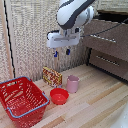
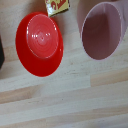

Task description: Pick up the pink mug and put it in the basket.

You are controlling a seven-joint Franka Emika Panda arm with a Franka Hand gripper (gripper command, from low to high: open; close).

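**Gripper held high, mug below it**

Gripper [image 1: 62,53] is seen raised well above the tabletop, its two blue-tipped fingers pointing down with a clear gap between them and nothing held. The mug [image 1: 73,83] stands upright on the wood, open mouth up, well below the fingers and slightly off toward the exterior view's right. Its long axis is vertical, so a straight descent with a small sideways correction is judged to be needed, with the fingers brought astride the wall or rim. In the wrist view the mug [image 2: 101,30] is shown from above, only partly in frame, which suggests the fingers are not yet centred over it. A red bowl [image 1: 59,95] sits just beside the mug. The basket [image 1: 21,99] lies farther off, toward the exterior view's left.
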